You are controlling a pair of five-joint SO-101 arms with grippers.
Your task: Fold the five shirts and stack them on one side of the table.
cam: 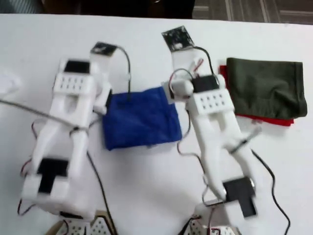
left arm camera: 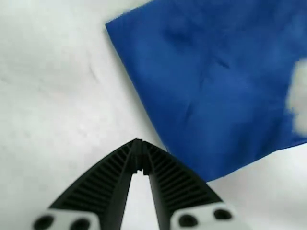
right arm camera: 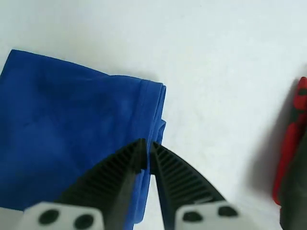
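Observation:
A folded blue shirt (cam: 141, 120) lies flat on the white table (cam: 146, 186) between the two arms. My left gripper (left arm camera: 139, 144) is shut with nothing in it, low over bare table just off the blue shirt's (left arm camera: 216, 86) edge. My right gripper (right arm camera: 146, 146) is also shut, its tips over the opposite, folded edge of the blue shirt (right arm camera: 72, 139). I cannot tell whether it touches the cloth. At the right of the table a folded dark green shirt (cam: 265, 87) rests on a folded red shirt (cam: 264, 119).
The red shirt (right arm camera: 298, 134) and the dark green one (right arm camera: 295, 196) show off to the side in the right wrist view. Cables trail from both arms across the table's near half. The table's far edge (cam: 146, 17) runs along the back.

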